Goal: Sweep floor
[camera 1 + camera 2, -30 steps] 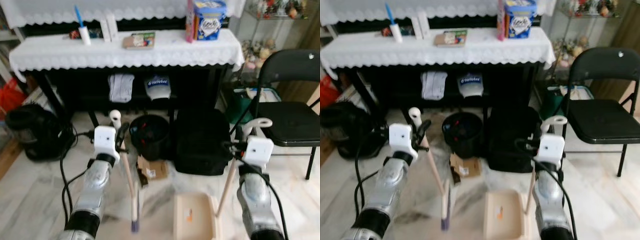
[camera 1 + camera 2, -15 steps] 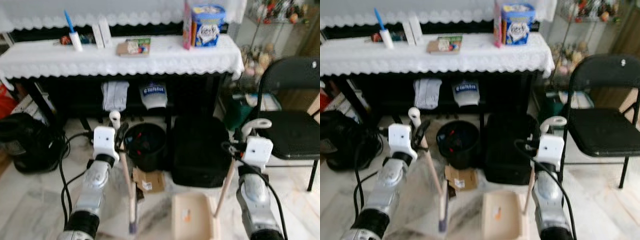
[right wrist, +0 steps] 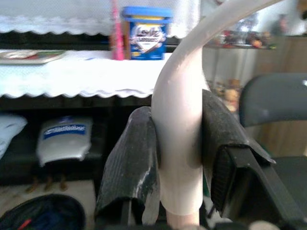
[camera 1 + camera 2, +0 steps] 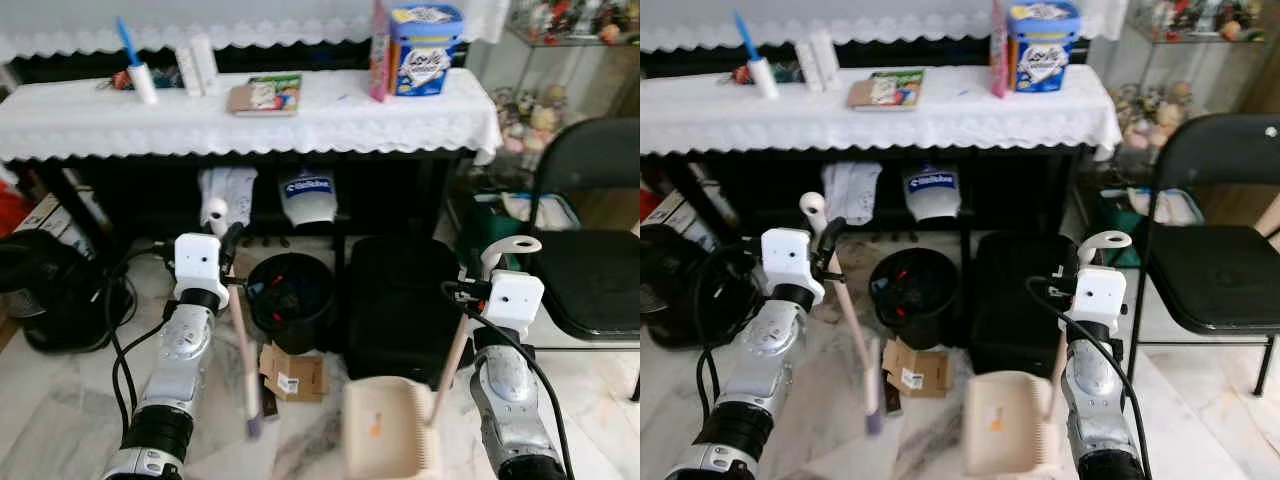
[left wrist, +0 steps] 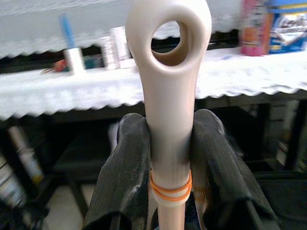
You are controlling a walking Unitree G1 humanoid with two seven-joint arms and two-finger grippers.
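My left gripper point(image 4: 226, 248) is shut on a cream broom handle point(image 5: 168, 72) just below its ringed top, above an orange rubber band. The broom point(image 4: 243, 350) slants down to the marble floor, and its blurred lower end sits beside a piece of cardboard point(image 4: 292, 372). On the right, my right gripper point(image 3: 178, 153) is shut on the curved cream handle of a dustpan point(image 4: 385, 440). The beige pan rests low in front of me, between my two arms, with its stick point(image 4: 453, 355) rising to the gripper.
A black bin point(image 4: 290, 295) and a black bag point(image 4: 395, 300) stand under a table with a white lace cloth point(image 4: 250, 125). A black folding chair point(image 4: 590, 250) is at the right. A black appliance point(image 4: 45, 290) with cables sits at the left.
The whole view has shifted, so the camera moved. The left arm and the broom sit a little further left, with the broom's lower end slightly higher. Both grips are unchanged.
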